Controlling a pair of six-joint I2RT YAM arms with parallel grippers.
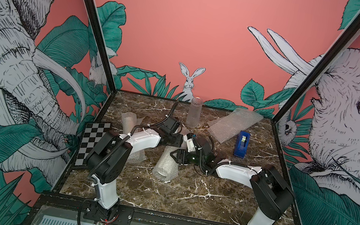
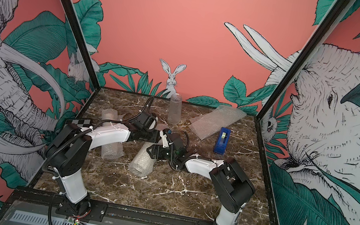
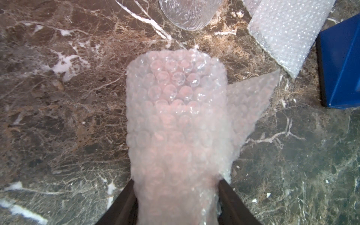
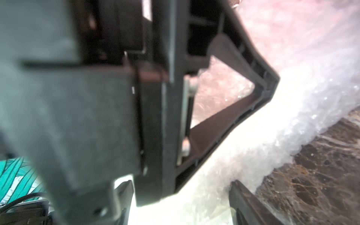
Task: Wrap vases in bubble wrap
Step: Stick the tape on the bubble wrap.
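Now, left claw (image 3: 176, 182) is gripping the wrapped vase (image 3: 175, 116); I'd be keeping pressure light while tucking the flap (image 3: 253, 97) beside it. Right claw (image 1: 174, 156): unclear whether open.

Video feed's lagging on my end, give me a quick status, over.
Left gripper clamped on bubble-wrapped vase. Right gripper astride it, grip unclear. Glass vase and tape dispenser stand clear beyond.

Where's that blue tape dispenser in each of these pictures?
Top view: tape dispenser, right of centre, just in front of the bubble wrap.
Top view: same place, by the wrap.
Left wrist: partly in frame, by the wrap.
Right wrist: not in it.
Landmark: that flat bubble wrap.
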